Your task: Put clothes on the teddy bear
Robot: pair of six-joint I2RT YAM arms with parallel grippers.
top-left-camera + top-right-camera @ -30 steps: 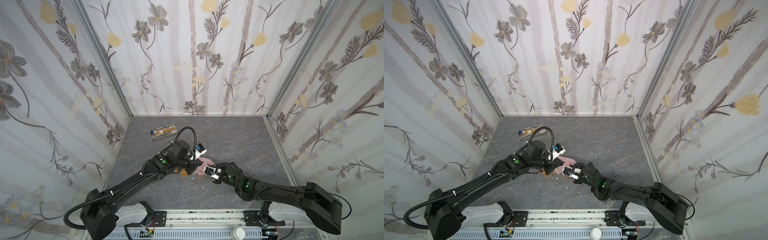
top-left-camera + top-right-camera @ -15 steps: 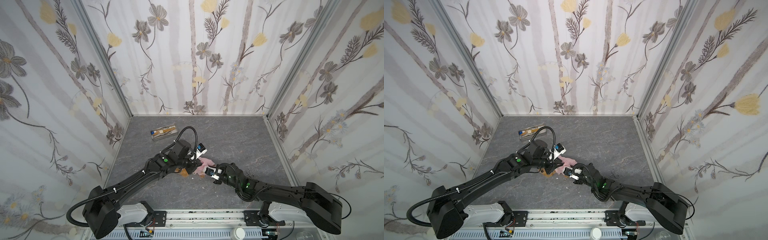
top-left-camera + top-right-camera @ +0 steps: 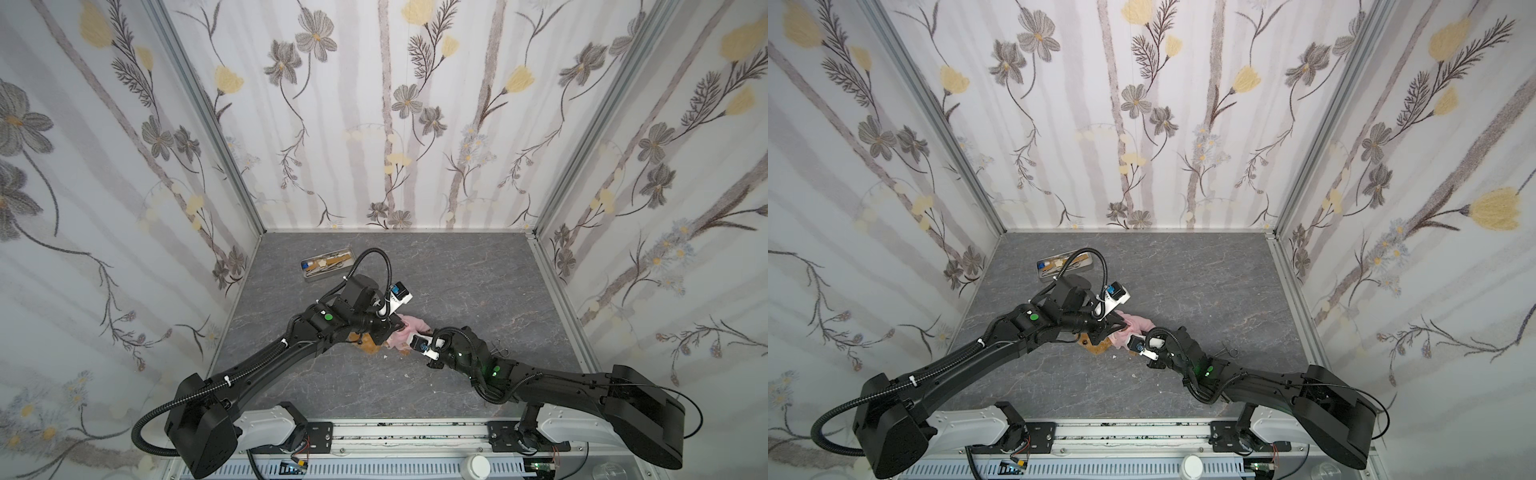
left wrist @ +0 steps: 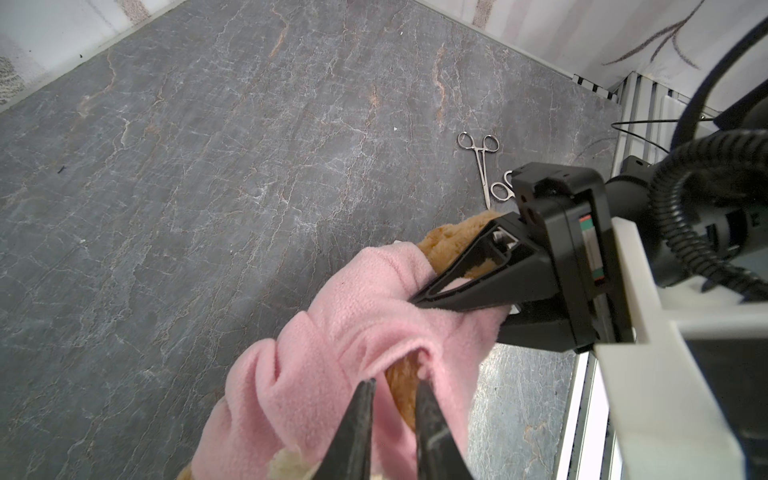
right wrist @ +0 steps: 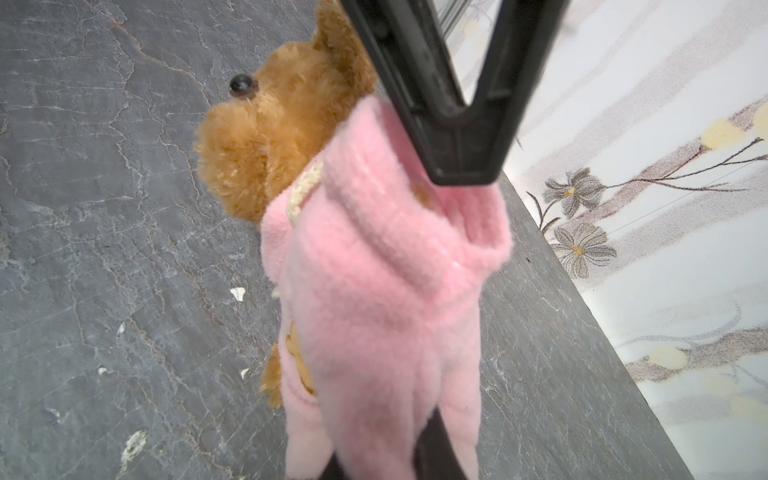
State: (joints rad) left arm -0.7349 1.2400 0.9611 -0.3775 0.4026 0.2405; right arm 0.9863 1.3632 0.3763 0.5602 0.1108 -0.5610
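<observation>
Left arm edged slightly, left end effector [image 4: 395, 384] nipping teddy bear [image 5: 266, 137] paw, right end effector [image 4: 436, 316] clamped on pink shirt [image 5: 374, 291]

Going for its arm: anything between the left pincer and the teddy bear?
Nothing visible: the teddy bear shows bare fur in the sleeve opening of the pink shirt, between the tips of the left pincer.
</observation>
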